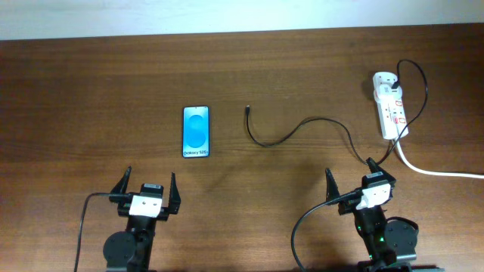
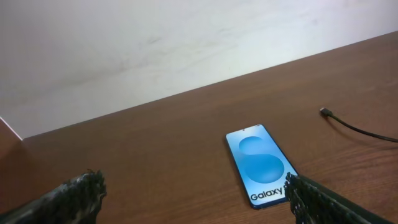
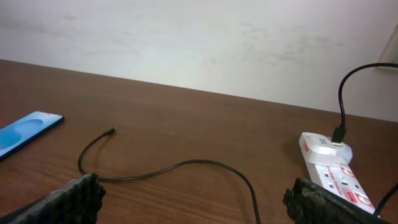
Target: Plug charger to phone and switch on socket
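The phone (image 1: 196, 131) lies flat, screen up and lit blue, left of the table's middle; it also shows in the left wrist view (image 2: 262, 165) and at the left edge of the right wrist view (image 3: 25, 132). The charger (image 1: 291, 134), a thin black cable, runs from the socket (image 1: 389, 104) to a free plug tip (image 1: 247, 109) right of the phone; the cable shows in the right wrist view (image 3: 180, 167), its tip in the left wrist view (image 2: 324, 112). The white socket sits at the far right (image 3: 333, 174). My left gripper (image 1: 148, 189) is open and empty, nearer than the phone. My right gripper (image 1: 350, 175) is open and empty, nearer than the cable.
A thick white cord (image 1: 439, 172) leaves the socket toward the right edge. A black adapter cable (image 1: 414, 75) loops out of the socket's far end. A pale wall (image 3: 199, 43) stands behind the brown wooden table (image 1: 91, 91).
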{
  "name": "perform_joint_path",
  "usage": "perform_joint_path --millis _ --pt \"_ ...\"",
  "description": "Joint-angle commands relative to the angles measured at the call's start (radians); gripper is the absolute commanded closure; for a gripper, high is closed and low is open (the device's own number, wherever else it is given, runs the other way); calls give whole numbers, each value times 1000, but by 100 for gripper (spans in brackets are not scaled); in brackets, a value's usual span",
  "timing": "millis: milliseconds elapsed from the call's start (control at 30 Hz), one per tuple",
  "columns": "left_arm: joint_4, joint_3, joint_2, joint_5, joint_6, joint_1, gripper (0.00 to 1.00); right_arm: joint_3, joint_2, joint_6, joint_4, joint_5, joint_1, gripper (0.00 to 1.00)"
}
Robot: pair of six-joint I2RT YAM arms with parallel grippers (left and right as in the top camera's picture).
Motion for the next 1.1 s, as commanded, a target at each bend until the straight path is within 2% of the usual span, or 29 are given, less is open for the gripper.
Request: perform_joint_path --millis 0,433,733,900,1067 --pt "-8 -2 -8 -6 15 6 1 -5 -8 8 -6 -6 -4 2" --pt "24 -2 -8 -6 16 6 1 -5 -8 8 -6 -6 -4 2" --pt "-15 0 5 -39 16 6 1 -5 -8 8 -6 -6 -4 2" --pt "-137 85 84 -67 16 6 1 -5 -8 8 -6 -6 -4 2" --pt "-114 167 214 -55 15 6 1 -5 -8 8 -6 -6 -4 2"
